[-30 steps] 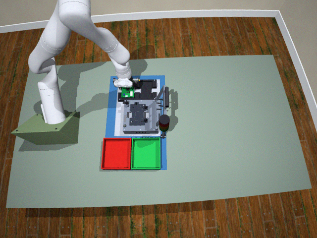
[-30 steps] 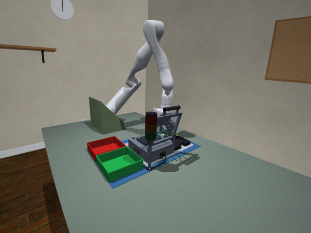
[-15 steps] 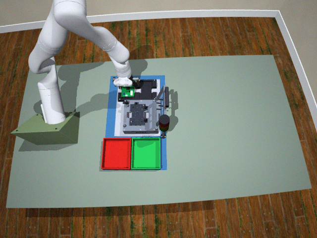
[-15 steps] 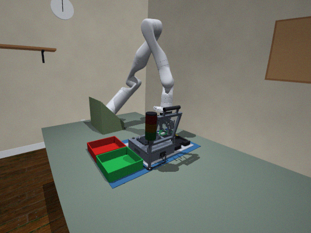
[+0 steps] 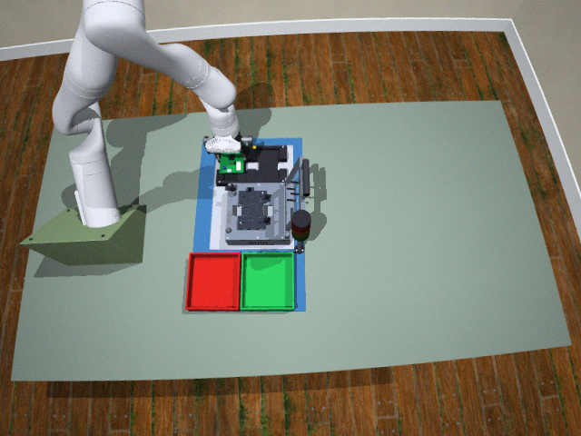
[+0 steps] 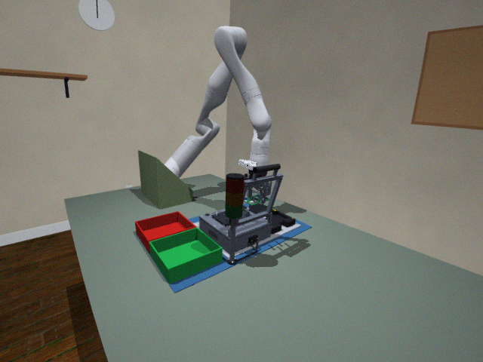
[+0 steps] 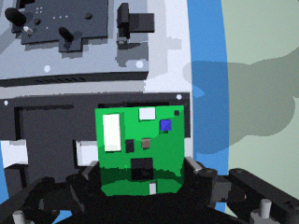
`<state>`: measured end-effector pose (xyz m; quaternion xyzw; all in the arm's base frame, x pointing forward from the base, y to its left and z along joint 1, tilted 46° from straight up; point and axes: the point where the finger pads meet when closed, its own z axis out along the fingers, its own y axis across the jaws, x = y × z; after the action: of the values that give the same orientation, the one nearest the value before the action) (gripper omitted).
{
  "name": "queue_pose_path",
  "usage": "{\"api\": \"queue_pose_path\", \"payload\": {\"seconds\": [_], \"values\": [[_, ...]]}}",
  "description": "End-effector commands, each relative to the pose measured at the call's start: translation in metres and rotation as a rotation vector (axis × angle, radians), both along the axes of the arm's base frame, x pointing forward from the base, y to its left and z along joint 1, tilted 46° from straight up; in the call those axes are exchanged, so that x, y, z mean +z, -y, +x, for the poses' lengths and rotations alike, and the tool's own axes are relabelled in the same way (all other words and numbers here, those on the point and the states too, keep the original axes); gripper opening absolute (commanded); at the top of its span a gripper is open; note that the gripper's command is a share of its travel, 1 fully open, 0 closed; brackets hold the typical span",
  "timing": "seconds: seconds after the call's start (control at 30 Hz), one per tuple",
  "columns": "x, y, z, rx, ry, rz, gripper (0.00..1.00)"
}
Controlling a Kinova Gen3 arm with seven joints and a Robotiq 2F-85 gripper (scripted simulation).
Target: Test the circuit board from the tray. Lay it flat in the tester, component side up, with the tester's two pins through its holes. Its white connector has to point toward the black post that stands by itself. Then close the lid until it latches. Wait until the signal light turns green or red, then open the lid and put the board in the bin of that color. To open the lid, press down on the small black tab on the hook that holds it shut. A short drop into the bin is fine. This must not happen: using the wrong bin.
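Note:
The green circuit board (image 7: 142,149) is between the fingers of my gripper (image 7: 142,170), component side up, its edges against both fingers. It hangs a little above the black tray (image 5: 265,162). Its white connector (image 7: 112,133) is on the left in the wrist view. The board also shows in the top view (image 5: 231,163) under my wrist. The grey tester (image 5: 255,213) sits just in front of the tray with its nest bare. Its lid (image 6: 269,182) stands open and upright. The signal light (image 5: 300,225) is unlit.
The red bin (image 5: 213,280) and the green bin (image 5: 267,280) sit side by side in front of the tester on the blue mat. The upright lid frame and its black handle (image 5: 306,177) stand to the right of the tester. The arm's base (image 5: 89,230) is at the left.

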<state>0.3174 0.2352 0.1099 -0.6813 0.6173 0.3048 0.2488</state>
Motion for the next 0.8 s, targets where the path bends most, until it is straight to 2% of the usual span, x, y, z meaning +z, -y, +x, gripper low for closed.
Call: {"api": "queue_pose_path", "payload": {"seconds": [0.0, 0.27, 0.77], "values": [[0.009, 0.015, 0.008, -0.023, 0.005, 0.001, 0.77], [0.029, 0.036, 0.011, -0.023, 0.005, 0.001, 0.77], [0.032, 0.038, 0.011, -0.023, 0.005, 0.001, 0.77]]}}
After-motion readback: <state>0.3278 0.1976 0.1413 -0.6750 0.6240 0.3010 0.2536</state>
